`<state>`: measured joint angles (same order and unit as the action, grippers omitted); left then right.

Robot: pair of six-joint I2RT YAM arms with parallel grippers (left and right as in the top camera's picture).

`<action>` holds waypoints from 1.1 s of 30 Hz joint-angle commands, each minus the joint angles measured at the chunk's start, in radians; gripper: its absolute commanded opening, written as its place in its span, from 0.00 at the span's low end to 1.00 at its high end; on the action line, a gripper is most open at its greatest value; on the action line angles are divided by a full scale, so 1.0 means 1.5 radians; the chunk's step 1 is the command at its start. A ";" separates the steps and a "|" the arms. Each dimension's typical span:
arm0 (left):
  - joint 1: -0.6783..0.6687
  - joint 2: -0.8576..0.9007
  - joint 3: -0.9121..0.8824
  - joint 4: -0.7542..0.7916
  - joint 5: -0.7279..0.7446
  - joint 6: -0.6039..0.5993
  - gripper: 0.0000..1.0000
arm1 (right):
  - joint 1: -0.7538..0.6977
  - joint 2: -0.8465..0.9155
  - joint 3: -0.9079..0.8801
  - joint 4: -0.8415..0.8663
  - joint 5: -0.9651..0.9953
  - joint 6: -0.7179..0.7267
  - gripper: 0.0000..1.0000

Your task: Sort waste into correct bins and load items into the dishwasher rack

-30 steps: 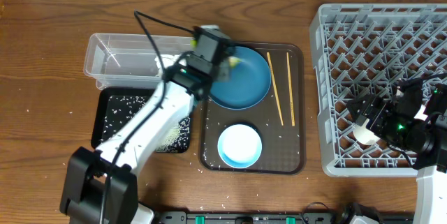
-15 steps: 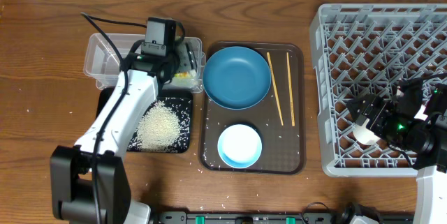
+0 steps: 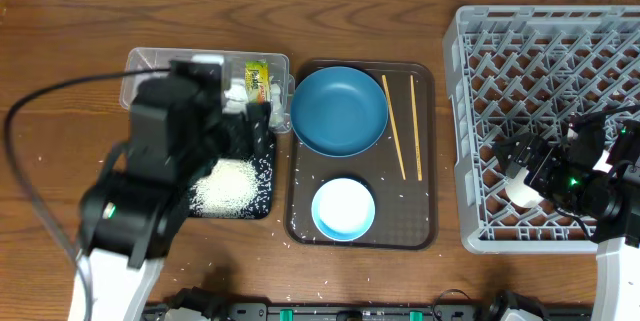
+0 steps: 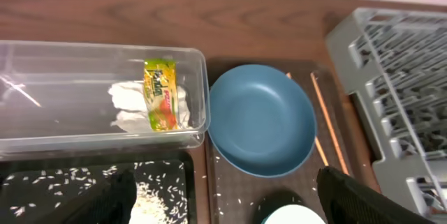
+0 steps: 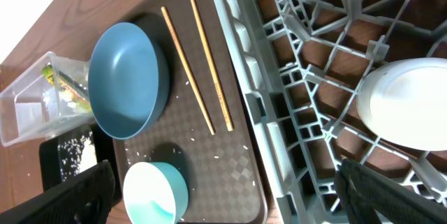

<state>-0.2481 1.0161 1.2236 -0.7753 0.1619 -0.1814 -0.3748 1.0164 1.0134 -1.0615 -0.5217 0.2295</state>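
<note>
At the left of the table, the clear tub [image 4: 63,77] held the crumpled tissue [image 4: 129,105] with the snack wrapper [image 4: 160,93] lying on it. Just in front of the tub, the black tray [image 4: 91,165] carried the rice [image 3: 222,187], heaped at its right end and scattered over the rest. The left gripper [image 4: 227,185] hung above this area with its fingers spread wide, holding and touching nothing.

At centre, the brown serving tray [image 3: 405,211] bore the blue plate [image 3: 342,111], the bowl [image 3: 343,208] and the two chopsticks [image 3: 393,126], which lay side by side and apart from the plate.

With the waste binned, the step in hand was judged to be loading these items. Procedure: approach the plate at its rim, one finger above and one below; lift clear of the tray lip before traversing. Gather the chopsticks as a pair, gripped across mid-length.

At the right, the dishwasher rack [image 3: 530,51] held a white cup [image 5: 411,105] on its lattice floor; whether it stood upright or inverted could not be determined. The right gripper [image 5: 225,168] stood over the rack's left wall, fingers fully spread, near the cup but not gripping it.
</note>
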 commanded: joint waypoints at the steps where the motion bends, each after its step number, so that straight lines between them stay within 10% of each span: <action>1: 0.000 -0.032 0.005 -0.007 -0.014 0.011 0.87 | 0.005 -0.001 -0.003 -0.001 -0.001 0.001 0.99; 17: 0.000 -0.058 -0.006 -0.053 -0.075 0.022 0.93 | 0.005 -0.001 -0.003 -0.001 -0.001 0.001 0.99; 33: 0.011 -0.382 -0.405 0.342 -0.081 0.107 0.93 | 0.005 -0.001 -0.003 -0.001 -0.001 0.001 0.99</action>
<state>-0.2436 0.5255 0.6697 -0.2932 0.0521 -0.0498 -0.3748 1.0164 1.0115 -1.0618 -0.5217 0.2295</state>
